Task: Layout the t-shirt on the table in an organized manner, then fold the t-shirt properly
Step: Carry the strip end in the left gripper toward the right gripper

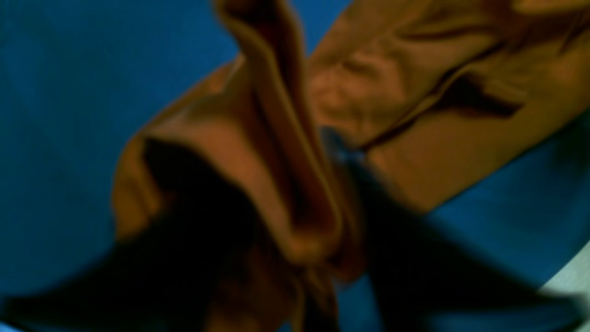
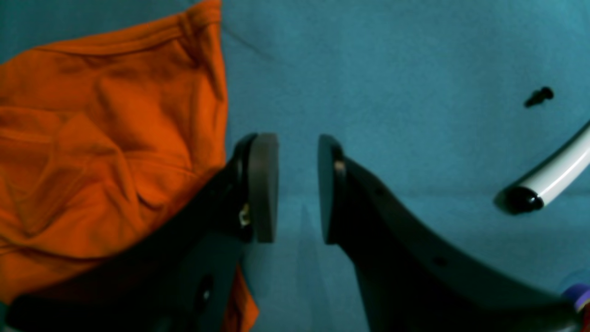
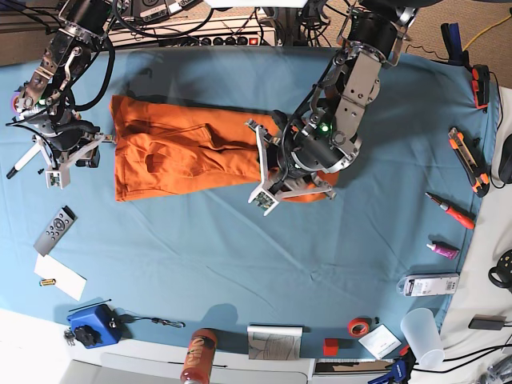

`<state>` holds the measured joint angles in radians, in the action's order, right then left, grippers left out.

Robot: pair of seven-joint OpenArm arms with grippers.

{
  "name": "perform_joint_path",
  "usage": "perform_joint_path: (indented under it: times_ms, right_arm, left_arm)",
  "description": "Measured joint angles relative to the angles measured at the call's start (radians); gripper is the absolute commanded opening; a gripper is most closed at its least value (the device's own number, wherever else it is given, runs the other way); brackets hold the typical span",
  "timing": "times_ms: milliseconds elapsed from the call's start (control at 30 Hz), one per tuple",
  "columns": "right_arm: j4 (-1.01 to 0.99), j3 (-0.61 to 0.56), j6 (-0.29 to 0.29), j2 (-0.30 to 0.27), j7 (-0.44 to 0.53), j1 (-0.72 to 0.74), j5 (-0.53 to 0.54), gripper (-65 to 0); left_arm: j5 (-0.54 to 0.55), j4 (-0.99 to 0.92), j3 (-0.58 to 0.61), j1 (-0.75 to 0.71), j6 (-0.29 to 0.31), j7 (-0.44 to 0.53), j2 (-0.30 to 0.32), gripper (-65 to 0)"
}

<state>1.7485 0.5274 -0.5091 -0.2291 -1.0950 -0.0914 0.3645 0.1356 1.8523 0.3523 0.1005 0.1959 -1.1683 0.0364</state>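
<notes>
Orange t-shirt (image 3: 188, 148) lies bunched lengthwise on the table (image 3: 240, 240), not spread yet. Right gripper (image 2: 297, 186) gapes empty beside it; left gripper's (image 3: 282, 172) jaws unclear amid fabric. Folding's all ahead.

A robotics lab: cables and a power strip (image 3: 228, 40) behind the table (image 3: 240, 264), scattered tools alongside.

Base cam: overhead, straight down on whole tabletop (image 3: 200, 264). Wrist cams: close, down past each pincer. All three share the t-shirt (image 3: 184, 148).
</notes>
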Motion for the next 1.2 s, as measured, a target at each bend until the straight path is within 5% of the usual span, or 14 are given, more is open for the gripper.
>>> perform_joint_path:
  times_ms: [100, 267, 700, 967, 1200]
  right_arm:
    - [0.0, 0.0, 0.0, 0.0, 0.004, 0.0, 0.001, -49.3]
    - [0.0, 0.0, 0.0, 0.0, 0.008, 0.0, 0.002, -49.3]
    - [0.0, 0.0, 0.0, 0.0, 0.011, 0.0, 0.0, -49.3]
    - [0.0, 0.0, 0.0, 0.0, 0.011, 0.0, 0.002, -49.3]
    - [0.0, 0.0, 0.0, 0.0, 0.015, 0.0, 0.09, -49.3]
  left_arm:
    - [0.053, 0.0, 0.0, 0.002, -0.078, 0.01, 0.0, -30.6]
    - [0.062, 0.029, 0.0, 0.035, -0.085, -0.046, -0.012, -30.7]
    - [-0.209, 0.165, 0.0, 0.024, -0.177, -0.054, 0.0, -30.7]
    - [-0.203, 0.159, 0.0, -0.113, -0.205, -0.015, 0.113, -50.1]
    - [-0.127, 0.026, 0.001, -0.153, -0.192, 0.122, 0.129, -56.0]
